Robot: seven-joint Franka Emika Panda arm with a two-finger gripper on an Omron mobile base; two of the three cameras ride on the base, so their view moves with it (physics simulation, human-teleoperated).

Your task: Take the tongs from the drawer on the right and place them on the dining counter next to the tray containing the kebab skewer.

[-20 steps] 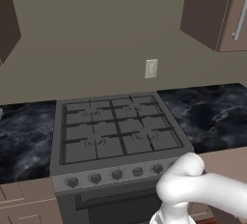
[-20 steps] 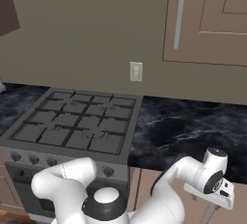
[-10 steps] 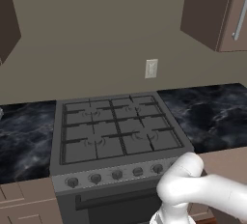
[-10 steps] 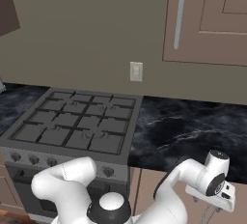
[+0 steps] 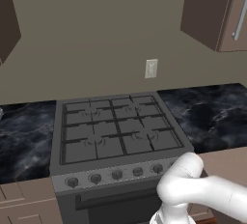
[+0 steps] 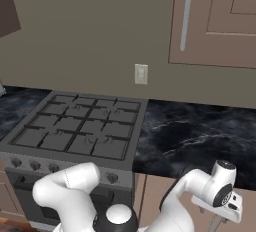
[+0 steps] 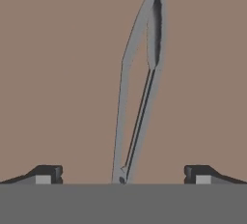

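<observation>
While the claw (image 7: 123, 175) gapes wide, the tongs (image 7: 139, 92) lie centred between its tips.

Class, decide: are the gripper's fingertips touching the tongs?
Apart. The hand view shows the tongs lying between the open gripper, brown surface visible on either side of them.

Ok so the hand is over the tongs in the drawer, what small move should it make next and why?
Probably lower straight down a little, then close. In the hand view the tongs lie on the brown drawer floor, centred between the two fingertips, and the end effector is wide open with nothing in it, so it looks lined up but not yet around them.
</observation>
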